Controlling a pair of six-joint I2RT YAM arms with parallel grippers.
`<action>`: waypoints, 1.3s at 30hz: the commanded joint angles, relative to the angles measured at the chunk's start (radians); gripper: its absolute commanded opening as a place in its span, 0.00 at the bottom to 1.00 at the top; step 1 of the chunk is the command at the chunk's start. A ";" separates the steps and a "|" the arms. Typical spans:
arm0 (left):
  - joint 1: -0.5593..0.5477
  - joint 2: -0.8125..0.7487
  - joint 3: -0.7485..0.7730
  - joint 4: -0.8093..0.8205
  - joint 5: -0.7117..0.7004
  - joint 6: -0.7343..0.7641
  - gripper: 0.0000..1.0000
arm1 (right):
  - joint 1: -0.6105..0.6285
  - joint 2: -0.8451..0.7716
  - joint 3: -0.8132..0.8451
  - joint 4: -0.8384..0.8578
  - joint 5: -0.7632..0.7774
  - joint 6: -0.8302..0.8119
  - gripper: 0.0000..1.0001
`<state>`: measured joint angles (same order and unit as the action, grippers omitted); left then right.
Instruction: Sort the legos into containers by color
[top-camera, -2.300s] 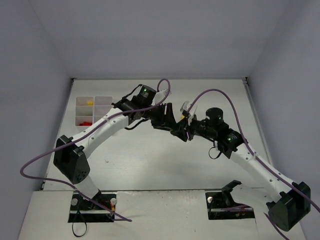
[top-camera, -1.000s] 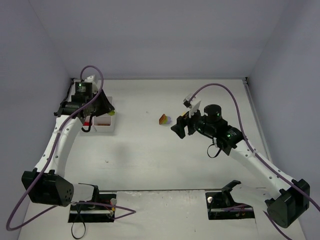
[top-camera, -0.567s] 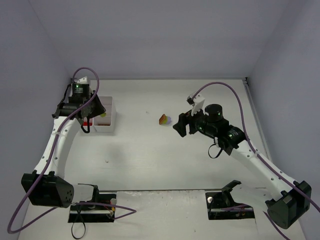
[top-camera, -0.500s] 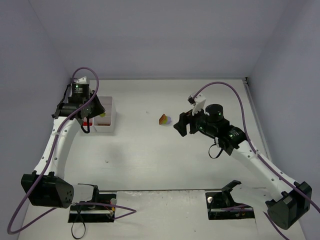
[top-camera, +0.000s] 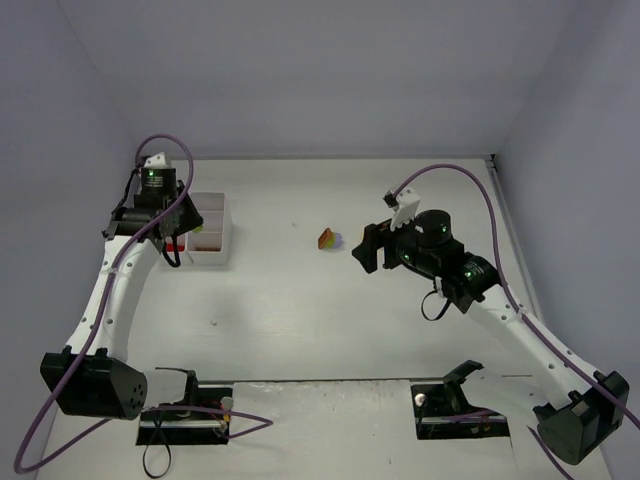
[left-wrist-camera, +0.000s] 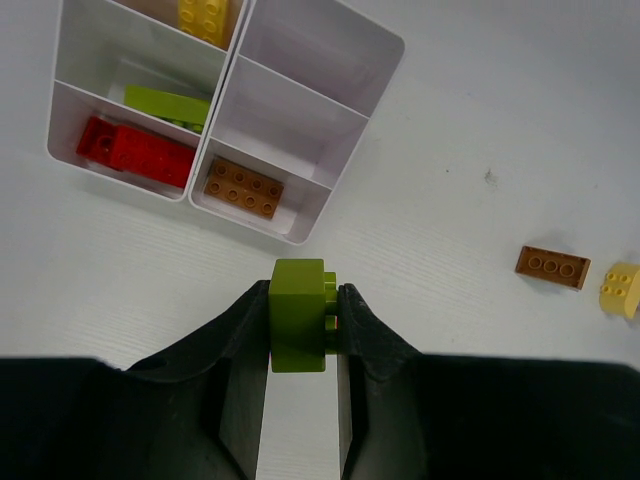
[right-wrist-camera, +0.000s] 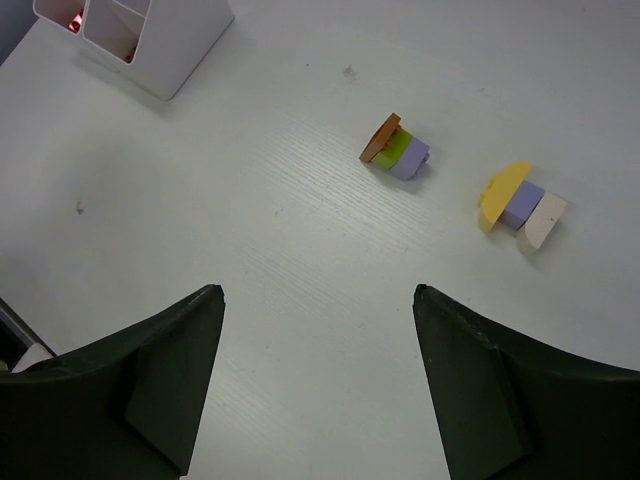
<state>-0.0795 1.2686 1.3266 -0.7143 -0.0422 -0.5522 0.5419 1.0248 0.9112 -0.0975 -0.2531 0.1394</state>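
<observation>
A lime green lego (left-wrist-camera: 298, 318) is pinched between the fingers of my left gripper (left-wrist-camera: 300, 296), which hangs above the table just on the near side of the white containers tray (left-wrist-camera: 318, 129). The tray's compartments hold a yellow brick (left-wrist-camera: 205, 15), a lime green one (left-wrist-camera: 168, 105), red ones (left-wrist-camera: 135, 152) and a brown one (left-wrist-camera: 243, 187). My right gripper (right-wrist-camera: 316, 292) stands open and empty above bare table. Ahead of it lie a brown-green-lilac stack (right-wrist-camera: 395, 150) and a yellow-lilac-cream stack (right-wrist-camera: 520, 205).
The brown end of one stack and the yellow end of the other lie right of the tray. In the top view the tray (top-camera: 212, 228) sits at the far left and a brick stack (top-camera: 328, 239) mid-table, left of the right gripper (top-camera: 364, 250).
My left arm has moved well left to the tray, now holding the green brick. The right gripper has drawn back to the right and its jaws have widened a lot.
</observation>
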 joint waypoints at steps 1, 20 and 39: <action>0.009 -0.035 0.020 0.026 -0.033 -0.021 0.00 | -0.008 -0.029 0.041 0.030 0.031 0.052 0.73; 0.030 -0.018 0.036 -0.005 -0.166 -0.008 0.00 | 0.001 -0.031 0.043 0.010 0.029 0.049 0.74; 0.181 0.184 0.037 0.190 -0.205 -0.055 0.00 | 0.000 -0.025 0.028 0.010 0.028 0.022 0.75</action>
<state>0.0811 1.4296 1.3266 -0.6209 -0.2363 -0.5861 0.5423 1.0050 0.9112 -0.1329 -0.2237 0.1787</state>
